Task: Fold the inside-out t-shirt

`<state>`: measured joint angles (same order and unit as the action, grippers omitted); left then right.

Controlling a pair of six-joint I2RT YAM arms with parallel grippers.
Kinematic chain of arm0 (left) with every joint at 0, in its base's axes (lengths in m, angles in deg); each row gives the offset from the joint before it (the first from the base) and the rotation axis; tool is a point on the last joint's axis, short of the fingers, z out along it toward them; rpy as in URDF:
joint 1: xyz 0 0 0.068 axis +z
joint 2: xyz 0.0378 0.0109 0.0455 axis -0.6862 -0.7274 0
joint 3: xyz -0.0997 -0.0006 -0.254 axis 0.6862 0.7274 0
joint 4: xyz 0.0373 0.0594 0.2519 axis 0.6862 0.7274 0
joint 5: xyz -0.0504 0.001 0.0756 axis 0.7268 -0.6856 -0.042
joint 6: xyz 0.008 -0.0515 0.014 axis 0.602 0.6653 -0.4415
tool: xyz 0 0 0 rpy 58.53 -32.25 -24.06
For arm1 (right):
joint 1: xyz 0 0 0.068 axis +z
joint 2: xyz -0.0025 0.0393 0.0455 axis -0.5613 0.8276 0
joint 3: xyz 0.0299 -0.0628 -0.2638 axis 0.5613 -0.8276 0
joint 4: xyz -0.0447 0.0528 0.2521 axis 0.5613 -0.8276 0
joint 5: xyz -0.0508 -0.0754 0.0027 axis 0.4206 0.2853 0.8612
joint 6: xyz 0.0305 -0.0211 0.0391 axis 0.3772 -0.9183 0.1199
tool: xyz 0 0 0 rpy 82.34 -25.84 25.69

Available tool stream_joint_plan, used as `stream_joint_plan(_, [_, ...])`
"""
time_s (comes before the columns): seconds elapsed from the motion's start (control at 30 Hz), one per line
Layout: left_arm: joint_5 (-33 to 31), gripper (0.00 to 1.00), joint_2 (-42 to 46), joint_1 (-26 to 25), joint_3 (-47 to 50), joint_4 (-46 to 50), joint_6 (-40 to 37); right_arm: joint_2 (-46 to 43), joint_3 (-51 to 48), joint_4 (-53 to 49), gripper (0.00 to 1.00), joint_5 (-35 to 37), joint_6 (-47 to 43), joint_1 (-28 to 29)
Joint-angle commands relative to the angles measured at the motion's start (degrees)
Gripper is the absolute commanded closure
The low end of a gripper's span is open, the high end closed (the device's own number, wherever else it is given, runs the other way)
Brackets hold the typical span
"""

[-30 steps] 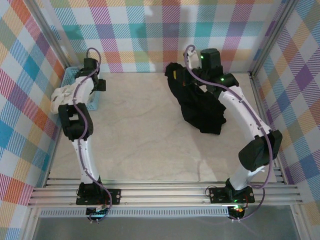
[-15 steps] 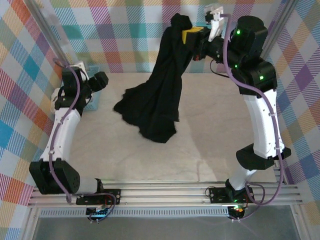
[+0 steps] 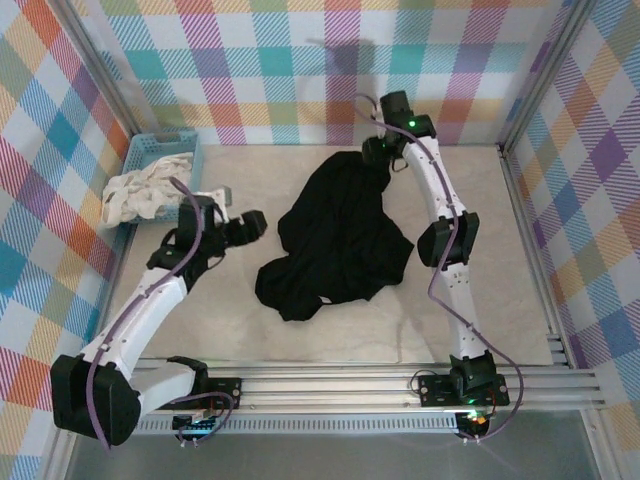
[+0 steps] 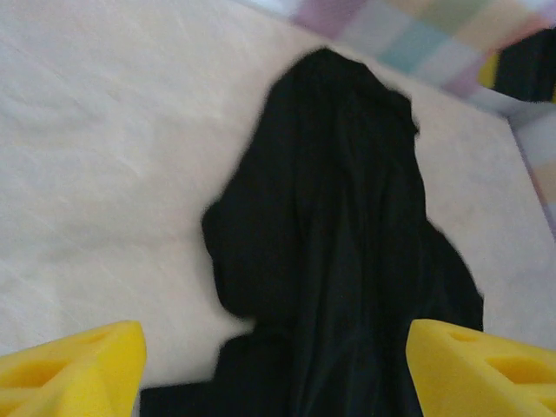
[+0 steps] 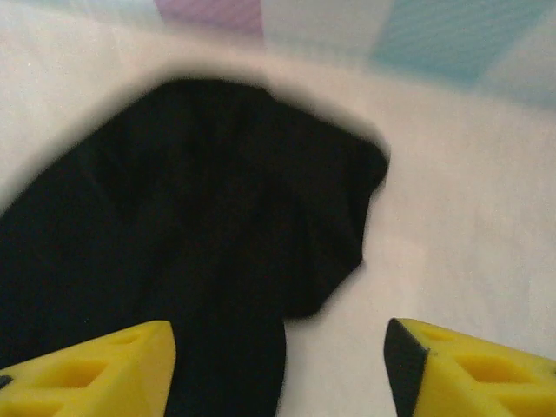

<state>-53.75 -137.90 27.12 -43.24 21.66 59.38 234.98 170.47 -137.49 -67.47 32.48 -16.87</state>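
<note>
The inside-out t-shirt [image 3: 340,235] lies as a crumpled black heap in the middle of the table, with no print or patch showing. My left gripper [image 3: 252,223] hovers just off its left edge, open. In the left wrist view the yellow fingertips [image 4: 74,369] stand wide apart over the black cloth [image 4: 347,234], holding nothing. My right gripper [image 3: 373,150] is at the heap's far end near the back wall. It is open too, and the shirt [image 5: 191,217] lies under and ahead of the left of its two fingertips [image 5: 473,373].
A blue basket [image 3: 150,148] stands at the back left, with a white-cream cloth [image 3: 140,195] spilling over its front rim. Plaid walls close in the back and both sides. Bare tabletop [image 3: 330,335] lies in front of the shirt.
The right gripper has come down from high at the back, opened and let the shirt go; it now lies on the table. The left arm has swung right to the shirt's edge.
</note>
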Motion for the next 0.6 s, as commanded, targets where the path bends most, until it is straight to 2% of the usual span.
stream_joint_plan(0.0, [1.45, 0.21, -1.04, -5.2, 3.28, 0.6, -2.99, -15.95, -13.93, -3.42, 0.32, 5.55, -4.53, 6.39])
stream_joint_plan(0.07, [1.32, 0.21, -2.68, -8.43, 5.31, 0.7, -3.9, -29.44, -39.64, 11.86, 0.24, 4.8, -7.14, 9.9])
stream_joint_plan(0.13, [1.85, 0.22, -3.08, -11.28, 7.41, -0.08, -3.94, -38.26, -53.39, 17.75, 0.22, -3.3, -4.79, 10.08])
stream_joint_plan(0.23, [2.46, 0.24, -1.97, -16.29, 9.85, -1.35, -5.55, -45.79, -66.29, 18.95, 0.23, -7.57, 0.07, 11.11])
stream_joint_plan(0.33, [-0.13, 0.24, -1.23, -21.9, 11.2, -0.27, -7.18, -52.28, -79.17, 20.11, 0.24, -10.64, 4.27, 12.08])
stream_joint_plan(0.43, [-0.74, 0.28, -3.02, -24.59, 11.55, 4.19, -6.92, -58.03, -90.11, 21.37, 0.28, -14.2, 8.48, 12.17])
stream_joint_plan(0.57, [0.69, 0.3, -5.28, -26.81, 13.13, 4.53, -4.71, -61.03, -101.37, 26.43, 0.34, -20.77, 12.89, 12.8])
